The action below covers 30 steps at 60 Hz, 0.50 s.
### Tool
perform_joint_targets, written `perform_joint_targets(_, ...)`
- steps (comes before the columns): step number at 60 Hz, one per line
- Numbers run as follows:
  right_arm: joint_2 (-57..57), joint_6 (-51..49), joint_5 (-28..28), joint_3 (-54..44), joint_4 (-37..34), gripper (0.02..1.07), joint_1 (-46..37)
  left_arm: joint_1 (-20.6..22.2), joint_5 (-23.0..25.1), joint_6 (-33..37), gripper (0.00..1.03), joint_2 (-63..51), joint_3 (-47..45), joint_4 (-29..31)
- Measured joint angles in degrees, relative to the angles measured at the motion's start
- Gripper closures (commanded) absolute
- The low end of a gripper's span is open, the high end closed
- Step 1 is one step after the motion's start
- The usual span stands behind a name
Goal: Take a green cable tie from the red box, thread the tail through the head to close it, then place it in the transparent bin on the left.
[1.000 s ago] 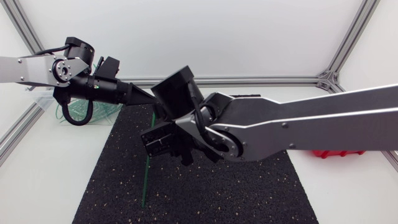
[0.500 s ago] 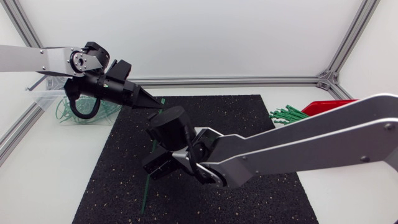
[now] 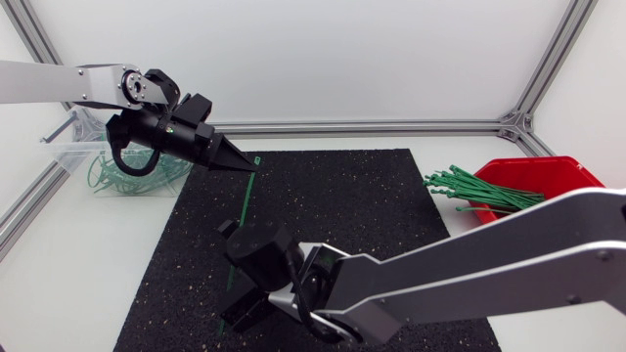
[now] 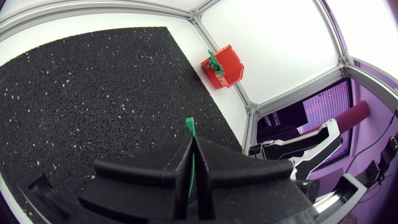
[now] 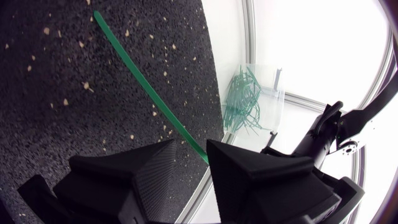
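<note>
A green cable tie [image 3: 245, 207] hangs steeply over the black mat [image 3: 372, 205]. My left gripper [image 3: 250, 167] is shut on it just below its head [image 4: 189, 124]; in the left wrist view the strap [image 4: 192, 167] is pinched between the closed fingers. My right gripper [image 3: 238, 308] is low over the mat's front, at the tie's tail. In the right wrist view the strap [image 5: 143, 84] runs between its fingers [image 5: 231, 163], which stand apart with a gap. The red box [image 3: 553, 176] with green ties [image 3: 479, 191] is at the far right. The transparent bin [image 3: 93, 156] sits at the far left.
The bin holds several closed green ties [image 5: 239, 102]. My right arm's long link [image 3: 469, 284] crosses the front right of the table. The aluminium frame rail [image 3: 391, 126] bounds the back edge.
My right arm has swung forward and down along the tie to its tail, and its fingers have narrowed. The left gripper stays on the tie's head, shifted only slightly.
</note>
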State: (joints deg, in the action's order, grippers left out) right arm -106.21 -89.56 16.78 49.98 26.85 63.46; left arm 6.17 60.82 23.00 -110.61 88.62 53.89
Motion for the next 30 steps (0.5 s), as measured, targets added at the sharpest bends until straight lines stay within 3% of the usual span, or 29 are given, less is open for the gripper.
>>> perform_joint_targets(30,-5.05,4.55,0.00,-2.10,2.78,0.70,7.76,0.52,0.17,3.87,1.00,-0.94,1.14,4.66)
